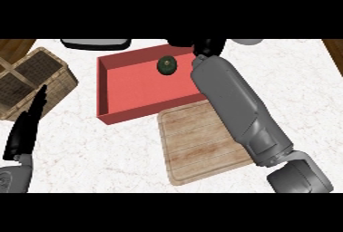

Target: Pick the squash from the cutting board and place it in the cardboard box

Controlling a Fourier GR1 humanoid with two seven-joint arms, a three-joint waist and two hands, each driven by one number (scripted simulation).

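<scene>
Squash: one, lying on the floor of the red box, near its far wall, clear of the hand. Near to far: one left hand, fingers straight, resting at the left edge; one cutting board, bare; one box; one right hand above the box's far corner, finger state indeterminate. Risk: withdrawing the right forearm could clip the box wall and shift the box.

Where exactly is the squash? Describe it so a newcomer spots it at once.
Find the red box in the middle of the white counter, just above the wooden cutting board. The squash lies inside it near the far wall, beside the right forearm. It is the only small, round, dark green thing there.
</scene>
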